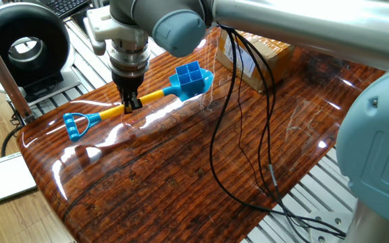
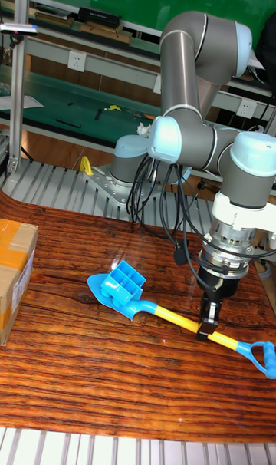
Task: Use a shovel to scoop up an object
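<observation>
The gripper [image 1: 133, 103] is clenched on the shovel [image 1: 140, 99] at its yellow shaft. The blue tray [image 1: 188, 77] sits on the blade near the desk's [image 1: 181, 175] far edge.

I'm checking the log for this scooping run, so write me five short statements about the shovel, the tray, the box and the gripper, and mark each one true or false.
1. The gripper is closed on the yellow shaft of the shovel. True.
2. The blue four-compartment tray sits on the shovel's blade. True.
3. The tray lies flat with its compartments facing straight up. False: it is tilted on the blade.
4. The brown cardboard box rests on the shovel's blade. False: the box stands on the wooden table, apart from the shovel.
5. The gripper holds the shovel by its blue D-shaped loop. False: the loop is free, beyond the gripper at the end away from the blade.
</observation>
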Motion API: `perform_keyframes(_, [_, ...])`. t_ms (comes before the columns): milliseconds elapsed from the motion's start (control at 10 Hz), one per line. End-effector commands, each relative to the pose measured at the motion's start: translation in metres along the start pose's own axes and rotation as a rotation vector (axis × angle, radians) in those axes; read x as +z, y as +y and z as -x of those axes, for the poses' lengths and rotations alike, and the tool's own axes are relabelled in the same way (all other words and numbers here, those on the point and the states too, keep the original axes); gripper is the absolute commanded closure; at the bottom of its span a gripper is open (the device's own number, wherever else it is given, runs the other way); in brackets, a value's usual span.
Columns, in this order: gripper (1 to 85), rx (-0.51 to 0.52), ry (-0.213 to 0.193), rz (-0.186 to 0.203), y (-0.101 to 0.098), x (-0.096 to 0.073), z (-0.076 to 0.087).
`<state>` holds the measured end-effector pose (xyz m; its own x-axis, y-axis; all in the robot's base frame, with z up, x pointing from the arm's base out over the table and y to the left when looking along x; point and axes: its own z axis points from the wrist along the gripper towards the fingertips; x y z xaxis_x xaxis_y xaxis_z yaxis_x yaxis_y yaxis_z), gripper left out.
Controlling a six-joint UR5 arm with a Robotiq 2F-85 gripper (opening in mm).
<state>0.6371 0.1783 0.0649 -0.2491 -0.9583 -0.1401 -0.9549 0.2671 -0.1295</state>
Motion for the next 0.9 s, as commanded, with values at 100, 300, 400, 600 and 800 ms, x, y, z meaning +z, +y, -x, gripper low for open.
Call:
perform_keyframes(100, [84.3,-0.061,-0.033,-0.006,-0.005,0.008,0.015])
perform_keyframes(300, [84.3,-0.081,-0.055,-0.01,-0.008,0.02,0.029])
perform_keyframes(400, [84.3,-0.1,-0.06,-0.022,-0.01,0.025,0.035])
perform_keyframes(600, [84.3,-0.091,-0.042,-0.011,-0.006,0.025,0.032])
perform_keyframes(800, [84.3,-0.16,0.004,-0.011,-0.006,0.026,0.02])
